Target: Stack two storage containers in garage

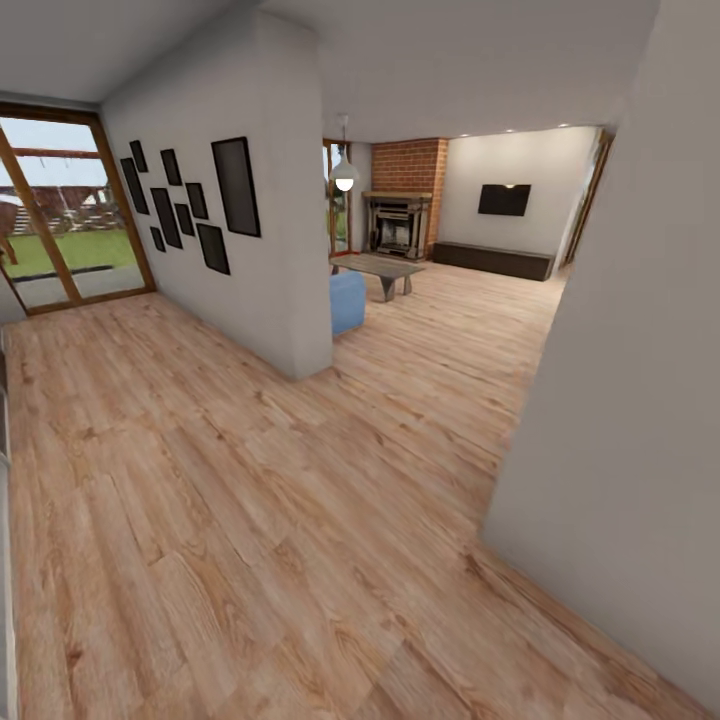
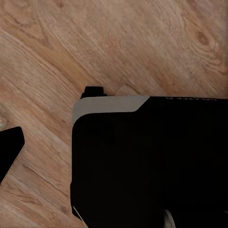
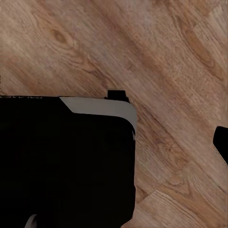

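Observation:
The two storage containers are out of view, and so is the garage. The living room lies ahead past a hallway of light wood planks, with a red brick fireplace and a black wall TV. Both wrist views look down at the wood floor and my black base. A dark piece sits at the edge of the left wrist view and another dark piece at the edge of the right wrist view; whether the grippers are open or shut cannot be told.
A white partition wall with black picture frames stands to the left ahead. A plain wall is close on the right. A blue sofa and a coffee table sit past the partition. Wood-framed glass doors are at the far left.

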